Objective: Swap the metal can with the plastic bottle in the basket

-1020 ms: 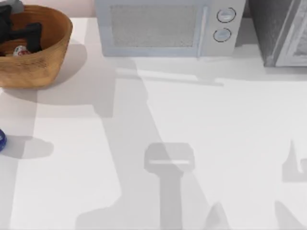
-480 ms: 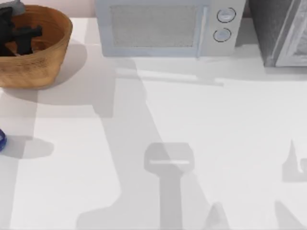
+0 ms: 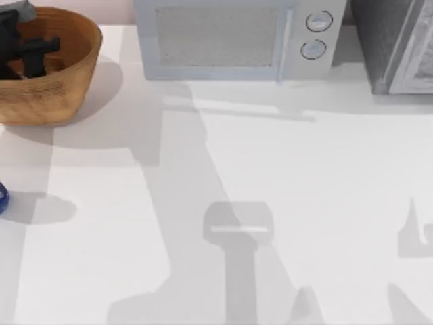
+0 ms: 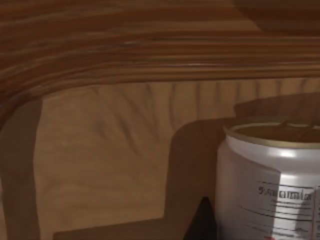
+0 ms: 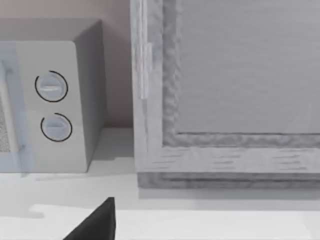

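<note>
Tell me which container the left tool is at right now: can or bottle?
The metal can, standing inside the basket where the left tool reaches. The plastic bottle sits outside, at the table's left edge.

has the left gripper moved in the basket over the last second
Yes. In the top view the left gripper sat higher a second ago, with the metal can visible below it; it has shifted slightly toward the basket's near rim, covering the can.
</note>
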You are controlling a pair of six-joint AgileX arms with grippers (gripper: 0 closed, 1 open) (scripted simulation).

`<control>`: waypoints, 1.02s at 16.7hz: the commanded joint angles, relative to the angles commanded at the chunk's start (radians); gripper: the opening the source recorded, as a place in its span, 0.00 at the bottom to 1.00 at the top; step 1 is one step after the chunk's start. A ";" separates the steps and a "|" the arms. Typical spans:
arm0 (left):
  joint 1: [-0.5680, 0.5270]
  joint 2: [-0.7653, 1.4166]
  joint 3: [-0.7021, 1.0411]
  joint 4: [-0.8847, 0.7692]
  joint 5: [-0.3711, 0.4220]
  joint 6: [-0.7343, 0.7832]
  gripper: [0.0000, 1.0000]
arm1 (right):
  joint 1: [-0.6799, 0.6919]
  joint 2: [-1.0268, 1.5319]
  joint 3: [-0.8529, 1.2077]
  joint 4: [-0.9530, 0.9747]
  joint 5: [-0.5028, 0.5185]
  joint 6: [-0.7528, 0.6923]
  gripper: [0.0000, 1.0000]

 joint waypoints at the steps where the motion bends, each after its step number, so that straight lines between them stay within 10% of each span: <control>1: 0.000 0.000 0.000 0.000 0.000 0.000 0.00 | 0.000 0.000 0.000 0.000 0.000 0.000 1.00; 17: -0.030 -0.748 -0.535 0.352 -0.075 -0.011 0.00 | 0.000 0.000 0.000 0.000 0.000 0.000 1.00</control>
